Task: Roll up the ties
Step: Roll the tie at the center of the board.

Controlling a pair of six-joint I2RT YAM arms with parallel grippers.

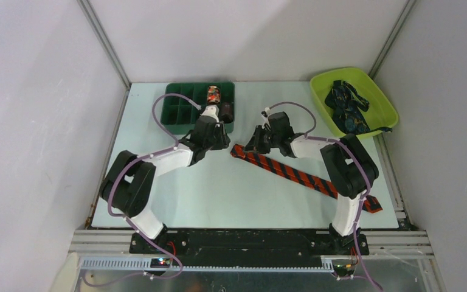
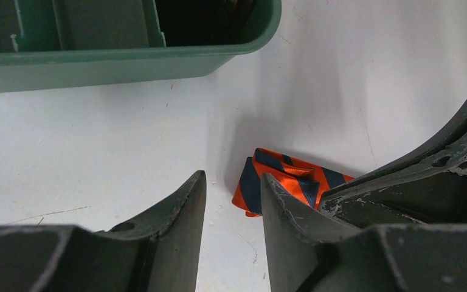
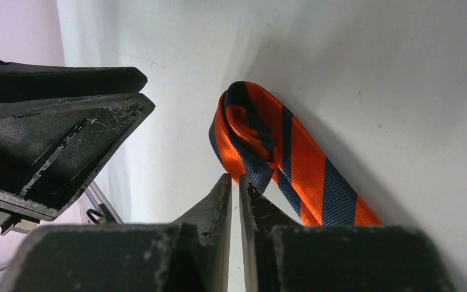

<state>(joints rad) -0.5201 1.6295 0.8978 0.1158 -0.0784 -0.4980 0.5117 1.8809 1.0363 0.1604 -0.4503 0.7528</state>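
Left end effector [image 2: 232, 182]: spread, nothing gripped, bare tabletop [image 2: 97, 158] and part of the tie showing in the gap. Just past its right fingertip [image 2: 280, 207], the folded end of the tie [image 2: 280, 182], orange with dark diagonal stripes, doubled over on itself and flat on the tabletop. Partly hidden behind that finger; touching it or not, impossible to tell. Partly in view between the fingers, partly behind the right one.

Right end effector [image 3: 235, 179]: pressed nearly together, only a thin slit left, nothing pinched in it. Same folded end just beyond and to the right of its tips, the loop of the fold open toward the camera, the strip running away past the right finger [image 3: 261, 207]. Contact with that finger unclear.

From above, both end effectors close together at mid-table, facing each other across the tie's folded end: left on its left side, right on its right. Rest of the tie stretched straight and diagonal toward the near right corner, passing under the right arm, its pointed tip beside that arm's base.

Farther out, behind the left end effector, a dark green tray [image 1: 185, 103] with compartments: a patterned roll [image 1: 213, 94] in one and a dark roll [image 1: 226, 111] in the one beside it. At the far right corner, a lime bin [image 1: 382, 100] holding a loose heap of dark ties [image 1: 346, 106].
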